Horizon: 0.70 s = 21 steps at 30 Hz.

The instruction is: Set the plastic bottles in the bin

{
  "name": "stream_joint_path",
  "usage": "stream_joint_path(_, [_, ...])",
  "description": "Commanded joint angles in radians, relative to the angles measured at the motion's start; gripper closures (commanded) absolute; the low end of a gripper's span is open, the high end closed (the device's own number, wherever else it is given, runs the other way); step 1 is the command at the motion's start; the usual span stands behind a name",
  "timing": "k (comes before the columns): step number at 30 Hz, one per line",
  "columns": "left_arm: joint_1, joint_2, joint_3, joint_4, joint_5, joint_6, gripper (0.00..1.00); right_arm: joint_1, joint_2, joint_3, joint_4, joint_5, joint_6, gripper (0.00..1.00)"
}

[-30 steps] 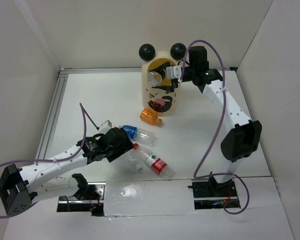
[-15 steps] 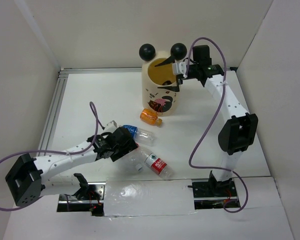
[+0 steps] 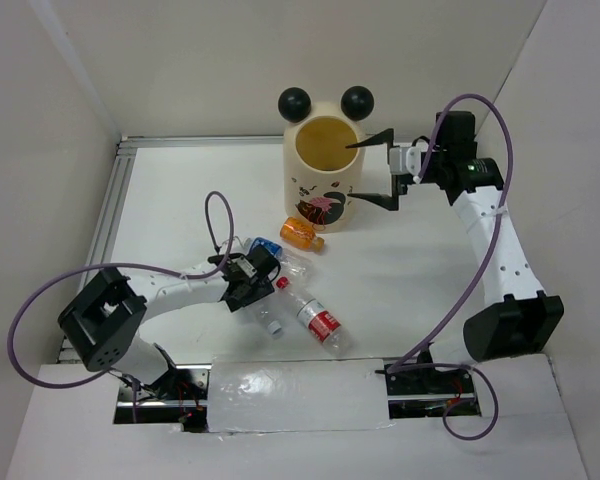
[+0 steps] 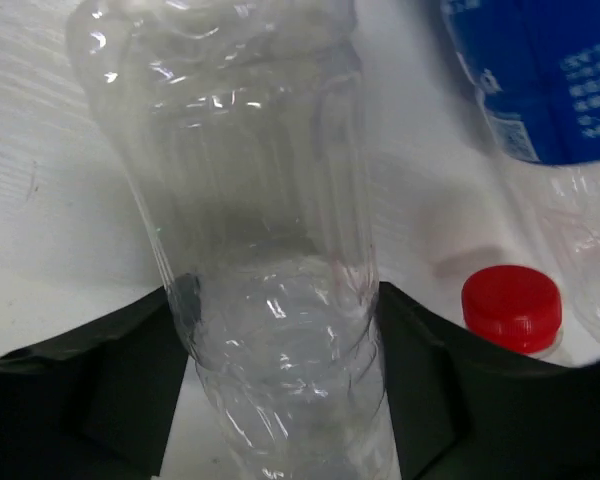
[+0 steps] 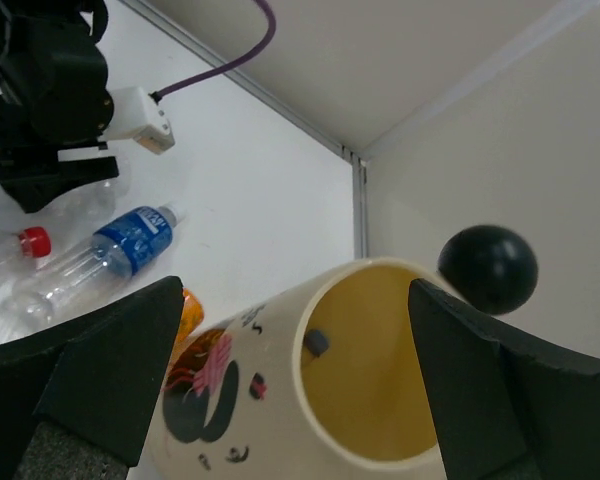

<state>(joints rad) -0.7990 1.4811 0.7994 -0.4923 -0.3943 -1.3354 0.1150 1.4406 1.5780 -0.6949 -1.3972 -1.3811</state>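
The cream bin (image 3: 323, 185) with two black ball ears stands at the back centre, yellow inside. My right gripper (image 3: 377, 171) is open and empty just right of its rim; the bin (image 5: 270, 410) shows between its fingers (image 5: 100, 370). An orange bottle (image 3: 301, 232) lies at the bin's foot. A blue-labelled bottle (image 3: 272, 250) and a red-labelled bottle (image 3: 317, 320) lie near the front. My left gripper (image 3: 256, 284) is low on the table, its fingers (image 4: 100, 390) pressed on both sides of a clear unlabelled bottle (image 4: 265, 230).
White walls close in the table at left, back and right. A metal rail (image 3: 108, 215) runs along the left edge. A red cap (image 4: 512, 307) sits right beside my left gripper. A small dark object (image 5: 317, 342) shows inside the bin.
My right gripper held a clear bottle over the bin; the bottle is gone from it, and the gripper has opened and drawn back to the right. My left gripper moved down onto the unlabelled bottle.
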Motion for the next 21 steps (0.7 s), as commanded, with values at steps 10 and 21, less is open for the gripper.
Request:
stream_joint_path(10, [-0.098, -0.132, 0.086, -0.149, -0.081, 0.062, 0.96, -0.129, -0.130, -0.173, -0.178, -0.057, -0.003, 0.00])
stream_joint_path(21, [-0.261, -0.296, 0.460, 0.495, -0.371, 0.880, 1.00, -0.123, -0.180, -0.469, -0.130, 0.366, 0.458, 0.00])
